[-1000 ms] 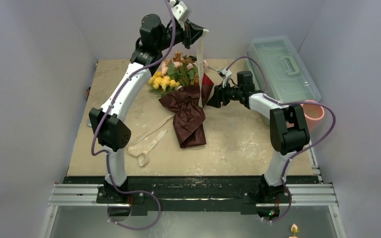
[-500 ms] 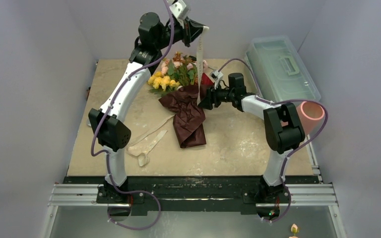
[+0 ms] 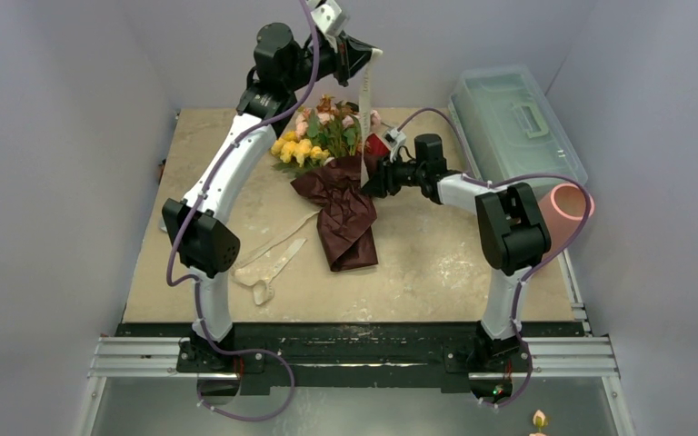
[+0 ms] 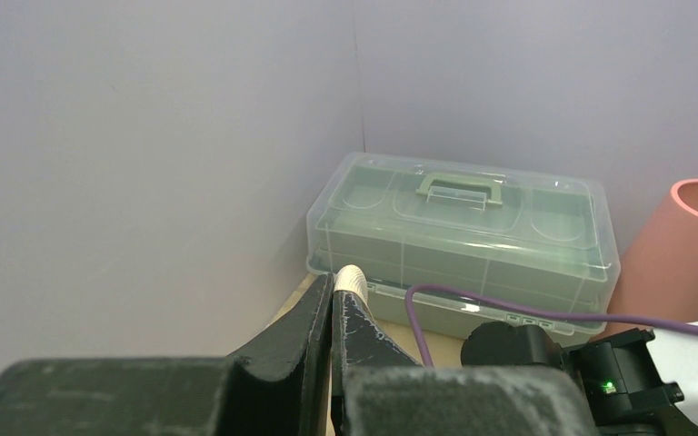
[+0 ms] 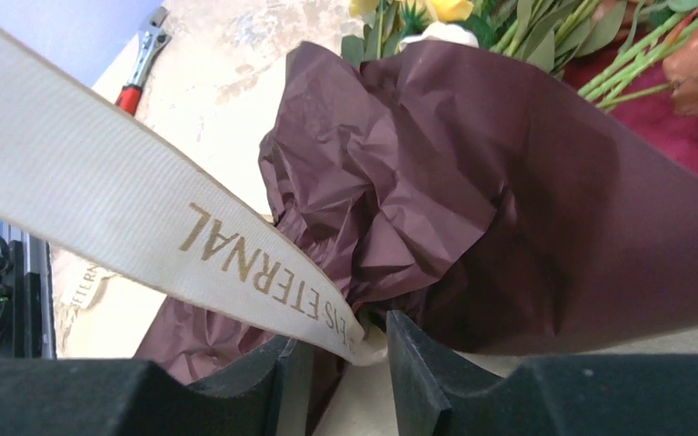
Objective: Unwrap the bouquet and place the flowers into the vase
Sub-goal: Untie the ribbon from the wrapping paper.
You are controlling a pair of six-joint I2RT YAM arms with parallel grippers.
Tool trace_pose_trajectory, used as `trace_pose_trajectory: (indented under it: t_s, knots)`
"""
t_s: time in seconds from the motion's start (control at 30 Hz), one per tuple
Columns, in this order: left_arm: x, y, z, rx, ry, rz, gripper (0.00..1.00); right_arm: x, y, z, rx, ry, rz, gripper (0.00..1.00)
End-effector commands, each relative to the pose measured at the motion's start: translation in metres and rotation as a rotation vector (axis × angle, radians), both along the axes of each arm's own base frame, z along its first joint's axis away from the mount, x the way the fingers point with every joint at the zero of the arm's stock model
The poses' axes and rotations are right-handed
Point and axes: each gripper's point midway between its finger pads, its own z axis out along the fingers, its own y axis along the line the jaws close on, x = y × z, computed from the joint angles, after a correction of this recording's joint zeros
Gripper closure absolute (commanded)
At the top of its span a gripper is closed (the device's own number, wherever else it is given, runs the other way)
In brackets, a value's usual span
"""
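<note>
Left pincer (image 4: 333,289) is clamped on the cream ribbon (image 5: 100,195), high above the bouquet (image 3: 345,209) lying on the table (image 3: 436,263). Right pincer (image 5: 350,350) stands partly apart at the dark red paper (image 5: 473,209), ribbon end between its fingers (image 5: 436,372).

Clear greenish box (image 3: 518,123) (handle on lid) at table (image 3: 436,263) far-right corner; red-handled tool (image 5: 143,56) at left edge.

Beige table (image 3: 436,263) bears the bouquet (image 3: 345,213) mid-top; clear box (image 3: 518,123) far right; vase (image 3: 569,205) beside it
</note>
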Motion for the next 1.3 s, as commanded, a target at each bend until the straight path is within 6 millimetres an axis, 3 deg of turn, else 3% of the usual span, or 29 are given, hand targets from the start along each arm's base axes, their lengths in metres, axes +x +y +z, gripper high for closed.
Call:
trace_pose_trajectory:
  t_s: [0.0,0.1,0.2,0.27,0.4,0.67,0.77,0.87,1.1,1.27]
  knots:
    - [-0.013,0.012,0.036,-0.035,-0.067,0.012,1.00,0.016,0.011,0.038,0.068,-0.086,-0.002,0.65]
    - [-0.013,0.014,0.038,-0.034,-0.075,0.018,1.00,0.015,0.011,0.033,0.064,-0.075,0.000,0.80]
    - [-0.010,0.019,0.040,-0.038,-0.078,0.037,1.00,0.014,0.009,0.028,0.040,-0.069,0.002,1.00]
    - [-0.008,0.024,0.041,-0.038,-0.077,0.048,1.00,0.016,0.008,0.033,0.027,-0.077,-0.006,1.00]
    - [-0.003,0.038,0.020,0.001,-0.033,0.074,1.00,0.018,0.003,0.071,0.048,-0.130,-0.014,1.00]
    - [-0.016,0.055,-0.100,0.225,0.116,0.062,1.00,0.020,-0.018,0.166,0.140,-0.240,-0.058,1.00]
    - [-0.029,0.057,-0.129,0.274,0.128,0.028,1.00,0.019,-0.025,0.198,0.163,-0.283,-0.068,1.00]
    - [-0.042,0.051,-0.156,0.315,0.140,-0.022,1.00,0.020,-0.031,0.231,0.189,-0.331,-0.077,1.00]
    - [-0.086,0.016,-0.209,0.480,0.048,-0.167,1.00,0.025,-0.050,0.306,0.261,-0.434,-0.143,1.00]
    - [-0.096,-0.002,-0.233,0.517,0.040,-0.207,1.00,0.019,-0.059,0.345,0.307,-0.483,-0.166,1.00]
